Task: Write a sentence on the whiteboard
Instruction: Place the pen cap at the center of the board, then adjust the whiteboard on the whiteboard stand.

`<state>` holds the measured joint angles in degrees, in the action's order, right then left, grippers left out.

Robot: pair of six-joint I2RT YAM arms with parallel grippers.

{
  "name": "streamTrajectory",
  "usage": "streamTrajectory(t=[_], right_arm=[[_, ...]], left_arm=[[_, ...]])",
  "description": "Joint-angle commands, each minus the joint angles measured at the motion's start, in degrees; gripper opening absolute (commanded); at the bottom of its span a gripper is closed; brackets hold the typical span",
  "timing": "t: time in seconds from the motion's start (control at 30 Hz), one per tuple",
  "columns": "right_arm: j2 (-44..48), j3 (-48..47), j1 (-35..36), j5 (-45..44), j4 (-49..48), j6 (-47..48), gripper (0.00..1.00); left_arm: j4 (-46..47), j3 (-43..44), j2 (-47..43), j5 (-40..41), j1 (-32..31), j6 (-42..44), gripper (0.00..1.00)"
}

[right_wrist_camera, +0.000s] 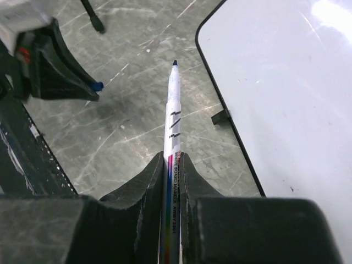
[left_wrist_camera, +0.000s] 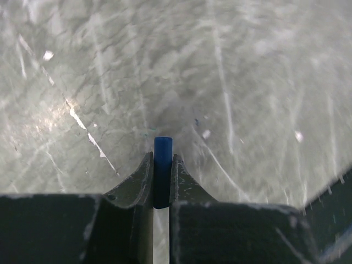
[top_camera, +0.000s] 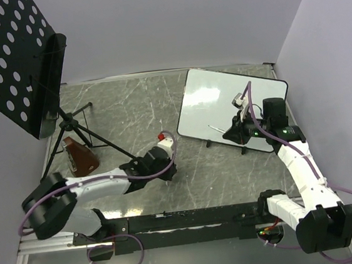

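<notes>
Right wrist view: the right jaws are pinching a whiteboard marker point(right_wrist_camera: 172, 137), its dark tip pointing straight ahead of them and hanging over the grey, scratched bench point(right_wrist_camera: 126, 126). The whiteboard point(right_wrist_camera: 286, 110) is sitting ahead and to the right of these jaws, its black rim running near the marker's tip but apart from it. In the left wrist view, the left jaws are squeezing a small blue cylinder point(left_wrist_camera: 163, 165), which is sticking out just ahead of them above the bench.
</notes>
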<state>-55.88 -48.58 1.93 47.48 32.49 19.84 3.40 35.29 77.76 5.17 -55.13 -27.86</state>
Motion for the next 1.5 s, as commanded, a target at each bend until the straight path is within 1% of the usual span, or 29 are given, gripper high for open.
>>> streamTrajectory(t=[0.0, 0.03, 0.17, 0.2, 0.27, 0.3, 0.37, 0.4, 0.47, 0.53, 0.63, 0.73, 0.77, 0.83, 0.87, 0.9, 0.93, 0.97, 1.03, 1.07, 1.1, 1.17, 1.2, 1.23, 1.27, 1.33, 1.37, 1.4, 1.47], right_arm=[[0.8, 0.2, -0.5, -2.0, -3.0, -2.7, 0.0], [0.5, 0.0, -0.6, -2.0, -2.7, -2.6, 0.0], [0.4, 0.1, -0.9, -1.8, -2.9, -2.8, 0.0], [0.2, 0.1, -0.8, -1.7, -2.9, -2.8, 0.0], [0.0, -0.1, -0.9, -1.7, -2.7, -2.6, 0.0], [-0.3, -0.1, -0.9, -1.6, -2.6, -2.5, 0.0], [-0.5, -0.3, -0.9, -1.7, -2.3, -2.4, 0.0], [-0.7, -0.3, -0.9, -1.6, -2.3, -2.3, 0.0], [-0.9, -0.5, -1.0, -1.5, -2.1, -2.3, 0.0], [-1.1, -0.5, -1.0, -1.4, -2.0, -2.3, 0.0], [-1.0, -0.6, -1.1, -1.4, -1.9, -2.1, 0.0], [-0.9, -0.9, -1.4, -0.2, -1.0, -0.8, 0.0], [-0.9, -1.0, -1.5, 0.3, -0.8, -0.3, 0.0], [-0.7, -1.4, -1.7, 1.6, 0.3, 1.3, 0.0], [-0.6, -1.4, -1.7, 1.8, 0.5, 1.5, 0.0], [-0.4, -1.4, -1.6, 2.1, 0.5, 1.8, 0.0], [-0.3, -1.6, -1.7, 2.3, 1.0, 2.3, 0.0], [-0.1, -1.6, -1.7, 2.5, 1.1, 2.4, 0.0], [0.2, -1.5, -3.3, 2.4, 0.8, 2.3, 0.0], [0.3, -1.5, -3.7, 2.4, 1.0, 2.3, 0.0], [0.4, -1.6, -3.9, 2.5, 0.8, 2.3, 0.0], [0.5, -1.6, -4.3, 2.7, 0.8, 2.2, 0.0], [0.5, -1.6, -4.6, 2.9, 0.7, 2.1, 0.0], [0.6, -1.6, -4.7, 2.9, 0.8, 2.2, 0.0], [0.5, -1.6, -4.8, 3.1, 0.8, 2.3, 0.0], [0.4, -1.6, -5.3, 3.3, 0.9, 2.4, 0.0], [0.3, -1.6, -5.4, 3.3, 0.9, 2.4, 0.0], [0.2, -1.7, -5.7, 3.3, 1.0, 2.4, 0.0], [0.0, -1.8, -5.8, 3.7, 1.1, 2.7, 0.0]], left_arm=[[-0.3, 3.7, 4.4, 12.7, -3.0, -10.9, 0.01], [-1.4, 4.0, 5.6, 14.8, -3.7, -12.1, 0.01], [-3.2, 5.1, 8.1, 17.2, -5.1, -13.9, 0.02], [-3.2, 5.3, 8.7, 17.4, -5.3, -14.1, 0.07], [-4.4, 5.8, 10.0, 16.8, -5.7, -14.1, 0.12], [-4.4, 5.8, 10.1, 16.5, -5.8, -14.0, 0.18], [-4.5, 5.8, 10.2, 16.4, -5.9, -14.3, 0.22], [-4.5, 5.8, 10.1, 16.5, -5.9, -14.3, 0.27], [-5.0, 6.0, 9.2, 17.1, -5.9, -14.5, 0.32], [-5.9, 6.5, 8.1, 17.5, -5.9, -14.3, 0.34], [-7.5, 8.0, 6.1, 18.3, -5.9, -13.3, 0.43], [-8.8, 10.0, 2.2, 18.8, -5.7, -11.2, 0.62], [-8.7, 10.4, 1.2, 19.0, -5.6, -10.2, 0.74], [-6.9, 11.5, -2.1, 15.5, -3.0, -6.5, 0.84], [-5.7, 11.6, -3.0, 11.9, -1.2, -5.2, 0.99], [-4.6, 11.9, -4.6, 4.2, 3.5, -3.4, 0.99], [-1.1, 12.1, -5.2, -0.6, 6.2, -2.8, 0.99], [0.5, 12.3, -5.6, -4.6, 8.6, -2.1, 0.97], [3.9, 14.4, -5.6, -11.4, 14.1, -0.4, 0.97], [3.8, 15.9, -4.9, -13.1, 15.4, 0.6, 0.97], [3.5, 20.1, -2.1, -15.0, 17.8, 2.1, 0.97], [1.5, 25.2, 2.2, -22.3, 20.0, 3.2, 0.97], [1.2, 27.6, 7.1, -24.4, 21.0, 3.5, 0.97], [1.2, 31.7, 9.4, -26.6, 22.9, 3.7, 0.97], [2.2, 33.5, 11.6, -32.3, 24.0, 3.9, 0.97], [4.3, 38.2, 17.7, -36.9, 26.9, 3.3, 0.97], [4.9, 40.0, 19.9, -41.3, 27.9, 3.3, 0.97], [4.7, 44.0, 24.1, -42.7, 29.6, 3.4, 0.97], [4.1, 48.1, 28.1, -47.0, 31.0, 4.4, 0.97]])
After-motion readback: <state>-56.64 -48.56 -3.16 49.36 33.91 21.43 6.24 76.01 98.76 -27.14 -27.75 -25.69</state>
